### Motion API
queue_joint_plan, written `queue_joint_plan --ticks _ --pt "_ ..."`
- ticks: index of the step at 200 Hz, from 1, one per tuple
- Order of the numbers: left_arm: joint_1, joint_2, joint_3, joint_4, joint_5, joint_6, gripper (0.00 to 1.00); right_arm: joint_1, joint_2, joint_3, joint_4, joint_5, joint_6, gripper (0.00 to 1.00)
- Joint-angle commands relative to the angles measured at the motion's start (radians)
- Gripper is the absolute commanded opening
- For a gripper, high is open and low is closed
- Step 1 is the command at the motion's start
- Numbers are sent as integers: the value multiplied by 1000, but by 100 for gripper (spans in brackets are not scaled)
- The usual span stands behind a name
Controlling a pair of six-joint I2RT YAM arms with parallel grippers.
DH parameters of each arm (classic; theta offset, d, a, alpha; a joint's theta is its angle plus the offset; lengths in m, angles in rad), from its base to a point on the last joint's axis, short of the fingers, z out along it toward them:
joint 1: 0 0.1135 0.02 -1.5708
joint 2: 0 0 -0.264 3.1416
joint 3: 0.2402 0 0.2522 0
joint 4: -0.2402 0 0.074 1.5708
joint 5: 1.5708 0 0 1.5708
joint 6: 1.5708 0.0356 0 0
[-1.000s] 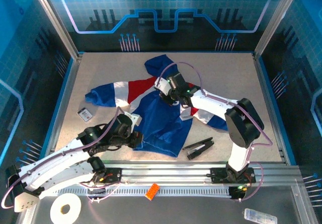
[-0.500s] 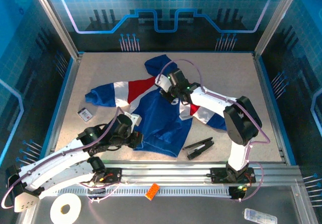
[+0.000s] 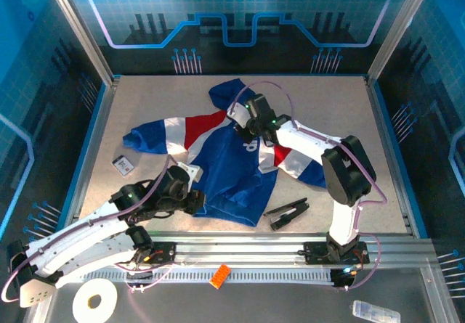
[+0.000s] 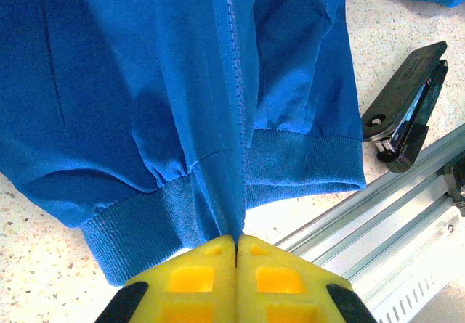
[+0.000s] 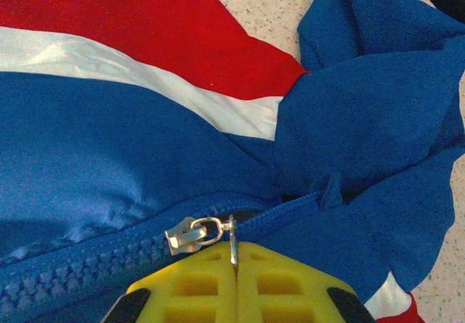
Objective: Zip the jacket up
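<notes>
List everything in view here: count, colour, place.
jacket: one, royal blue with red and white bands, mid-table
zipper pull: one, silver, on the jacket's zipper
clip: one, black, right of the jacket's hem
card: one, white and dark, left of the jacket
tape roll: one, white, near-left corner
block: one, orange, on the near rail
packet: one, clear, near-right corner
table: one, speckled beige, under the jacket
left gripper: one, yellow fingers, shut on the jacket's hem
right gripper: one, yellow fingers, shut on the zipper pull
</notes>
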Motion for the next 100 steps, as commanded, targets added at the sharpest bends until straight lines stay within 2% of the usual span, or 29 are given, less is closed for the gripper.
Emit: queue_joint_plan --ticks 1,100 --pt "-5 -12 -15 -57 27 -13 0 -35 22 48 20 29 -8 0" --pt "-5 -20 -13 -72 23 -13 0 -81 79 128 6 15 -13 0"
